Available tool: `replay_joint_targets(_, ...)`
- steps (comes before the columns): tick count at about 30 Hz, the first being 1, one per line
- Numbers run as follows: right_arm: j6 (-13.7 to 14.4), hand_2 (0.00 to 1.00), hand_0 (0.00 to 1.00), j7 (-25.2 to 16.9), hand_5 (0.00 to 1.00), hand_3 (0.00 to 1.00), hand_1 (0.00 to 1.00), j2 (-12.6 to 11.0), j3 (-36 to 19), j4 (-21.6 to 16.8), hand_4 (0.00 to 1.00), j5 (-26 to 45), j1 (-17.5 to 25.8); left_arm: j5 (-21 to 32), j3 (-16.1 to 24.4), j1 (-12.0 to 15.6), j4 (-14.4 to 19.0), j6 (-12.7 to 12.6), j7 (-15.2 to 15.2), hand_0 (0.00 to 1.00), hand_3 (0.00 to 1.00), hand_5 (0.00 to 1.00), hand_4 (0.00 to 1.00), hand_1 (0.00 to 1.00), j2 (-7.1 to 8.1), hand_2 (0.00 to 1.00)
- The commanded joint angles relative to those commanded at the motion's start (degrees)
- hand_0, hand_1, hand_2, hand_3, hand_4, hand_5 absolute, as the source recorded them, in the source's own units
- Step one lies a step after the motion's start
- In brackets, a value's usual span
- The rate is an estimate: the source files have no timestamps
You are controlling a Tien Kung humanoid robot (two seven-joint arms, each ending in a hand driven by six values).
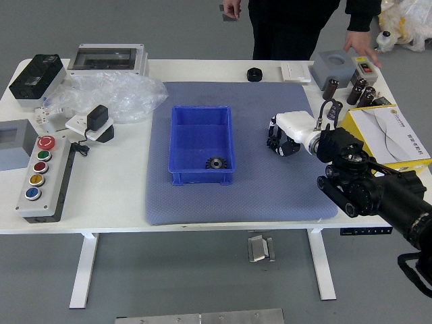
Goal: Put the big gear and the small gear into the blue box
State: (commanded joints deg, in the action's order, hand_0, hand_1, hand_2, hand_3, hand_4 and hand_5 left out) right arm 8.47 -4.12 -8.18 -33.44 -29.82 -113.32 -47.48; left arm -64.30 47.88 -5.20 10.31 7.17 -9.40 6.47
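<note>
The blue box (200, 177) stands on the grey-blue mat, left of its middle. One dark toothed gear (216, 163) lies inside, near the front right corner. To the right of the box is my right hand (295, 128), low over the right part of the mat, its white back facing up. Dark shapes show at its left end; whether a second gear is among them I cannot tell. A clear stretch of mat separates hand and box. My left hand is out of view.
A black round object (254, 75) sits behind the mat. A yellow-edged white box (386, 135) lies by the right arm, a button panel (47, 177) at the left. At the far side a person rests one hand (361, 47) by the grey devices.
</note>
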Motion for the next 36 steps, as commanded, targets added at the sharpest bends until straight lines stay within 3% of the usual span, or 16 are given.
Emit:
replay_joint_targets(20, 0.21, 0.440, 0.479, -0.40, 0.002, 0.516, 0.360, -0.66, -1.88, -0.74, 0.822, 0.40, -0.19, -0.30, 0.49, -0.08, 0.00, 0.10, -0.03, 0.853, 0.828, 0.306, 0.675, 0.822, -0.17, 0.804)
replay_joint_targets(36, -0.17, 0.441, 0.476, -0.08, 0.002, 0.514, 0.362, -2.89, -3.50, -3.46, 0.810, 0.63, -0.71, 0.01, 0.37, 0.27, 0.00, 0.04, 0.00, 0.853, 0.827, 0.307, 0.676, 0.822, 0.29, 0.804)
